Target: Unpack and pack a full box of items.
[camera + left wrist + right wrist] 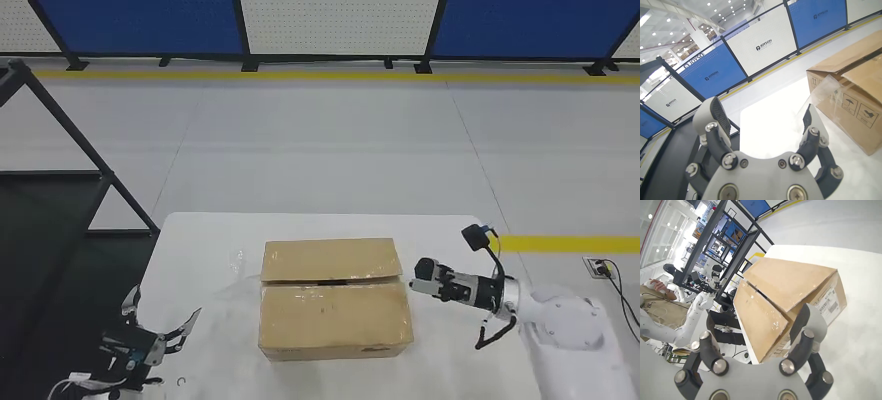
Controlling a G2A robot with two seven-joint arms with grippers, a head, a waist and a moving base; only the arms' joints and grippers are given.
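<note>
Centrally on the white counter (pixel 200 240) sat a cardboard box (pixel 335 310); blue-and-white partition panels (pixel 340 25) fenced the grey floor (pixel 330 140). The left gripper (pixel 166 305) and right gripper (pixel 413 277) held their fingers spread, empty.

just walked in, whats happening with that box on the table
A two-armed robot is starting on a brown cardboard box that sits on the white table with its top flaps folded down. The right gripper is open at the box's right end, level with the flaps. The left gripper is open near the table's left corner, holding nothing. Nothing is unpacked yet.
</note>
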